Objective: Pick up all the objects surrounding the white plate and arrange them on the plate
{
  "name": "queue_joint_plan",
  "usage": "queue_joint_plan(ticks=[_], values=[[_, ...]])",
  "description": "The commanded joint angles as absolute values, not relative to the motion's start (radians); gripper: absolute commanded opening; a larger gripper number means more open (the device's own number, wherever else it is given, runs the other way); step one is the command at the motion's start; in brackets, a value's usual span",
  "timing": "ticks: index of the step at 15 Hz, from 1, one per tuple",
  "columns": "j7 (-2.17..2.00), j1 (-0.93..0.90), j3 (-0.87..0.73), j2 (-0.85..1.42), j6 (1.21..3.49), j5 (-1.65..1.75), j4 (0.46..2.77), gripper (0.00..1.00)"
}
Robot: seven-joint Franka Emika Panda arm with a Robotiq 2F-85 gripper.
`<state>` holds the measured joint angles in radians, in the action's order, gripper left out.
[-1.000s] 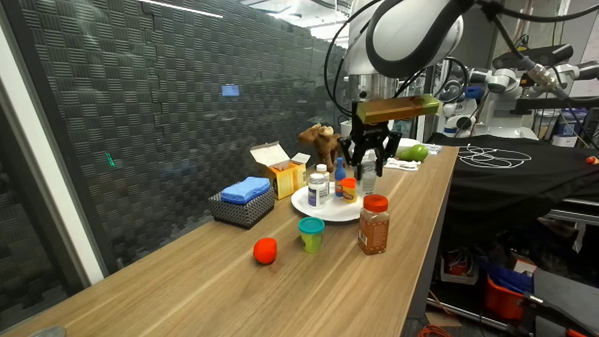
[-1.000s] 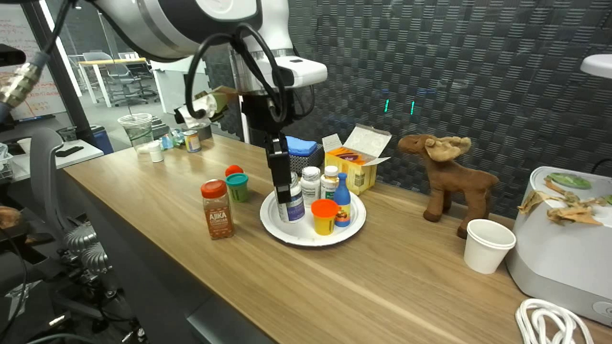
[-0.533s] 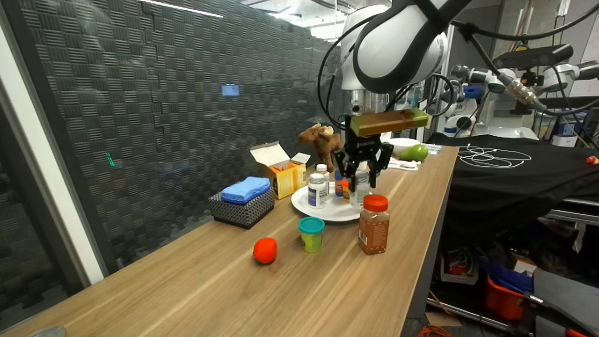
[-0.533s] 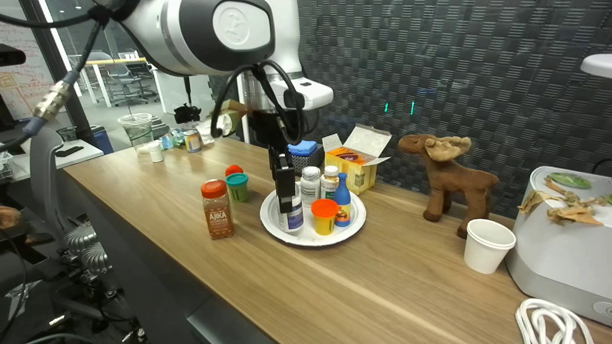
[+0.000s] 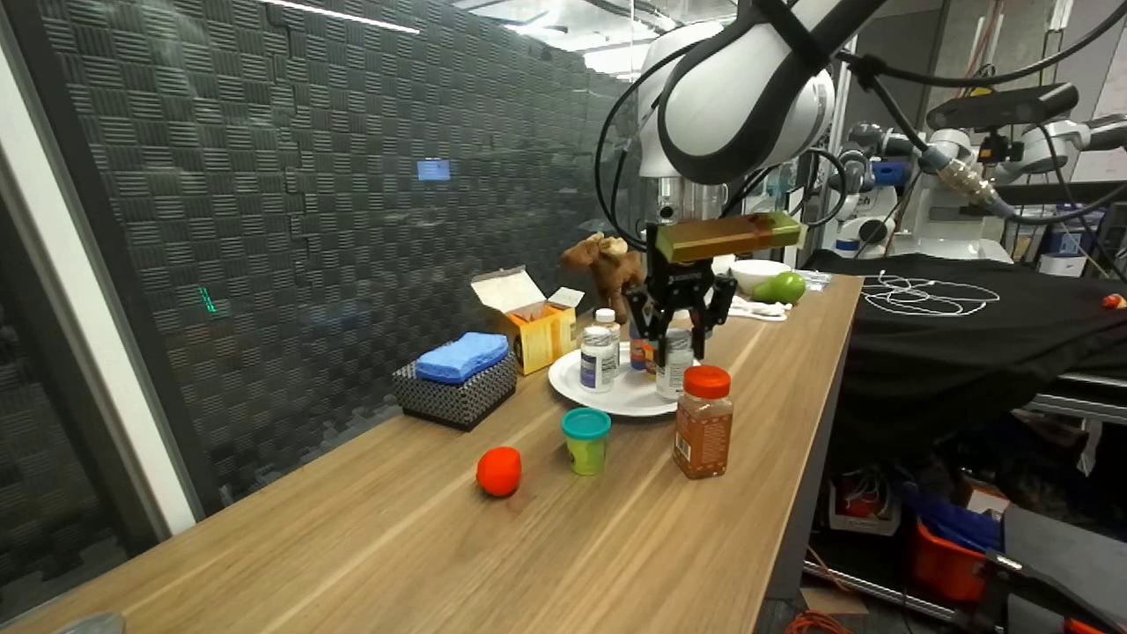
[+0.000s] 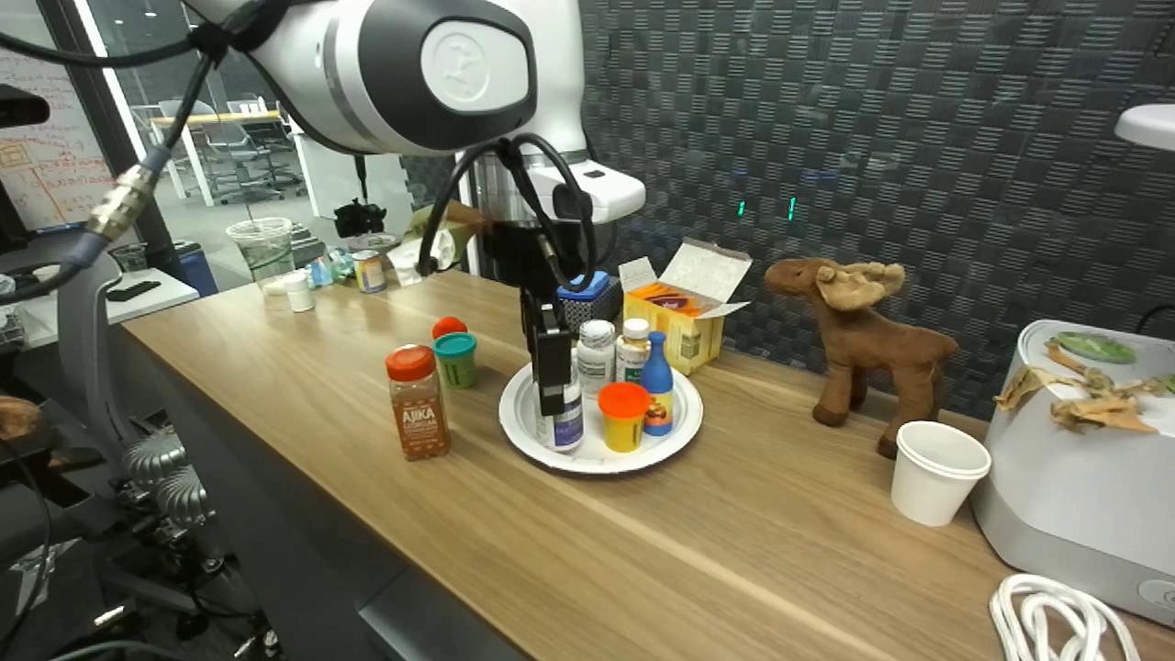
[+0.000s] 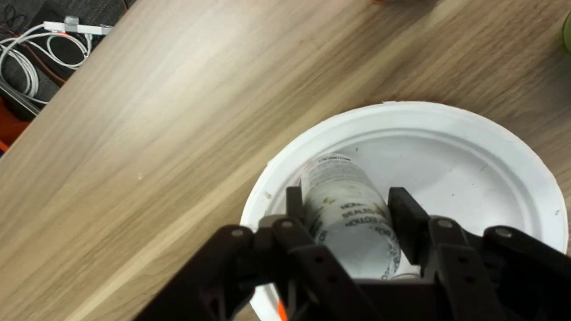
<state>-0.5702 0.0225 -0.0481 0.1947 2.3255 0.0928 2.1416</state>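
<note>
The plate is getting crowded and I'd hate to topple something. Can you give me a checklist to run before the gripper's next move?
1. Gripper closed on the held bottle: ok.
2. Held bottle over the white plate: ok.
3. Held bottle's base resting on the plate: cannot tell; any gap beneath it is too small to judge.
4. Held bottle apart from the yellow tub: ok, a gap shows in an exterior view.
5. Blue bottle upright on the plate: ok.
6. All objects on the plate: not ok; red ball, green cup and red-lidded jar are on the table.
</note>
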Motion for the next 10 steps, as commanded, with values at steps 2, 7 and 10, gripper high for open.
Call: queue_joint_plan(ticks=[2, 7, 10], values=[[-0.605, 0.010, -0.076, 0.228, 2.362, 0.094, 2.121, 0.26], [-0.621, 0.008, -0.092, 0.260, 2.410, 0.086, 2.109, 0.26], [-0.618, 0.010, -0.094, 0.249, 2.407, 0.084, 2.114, 0.76]])
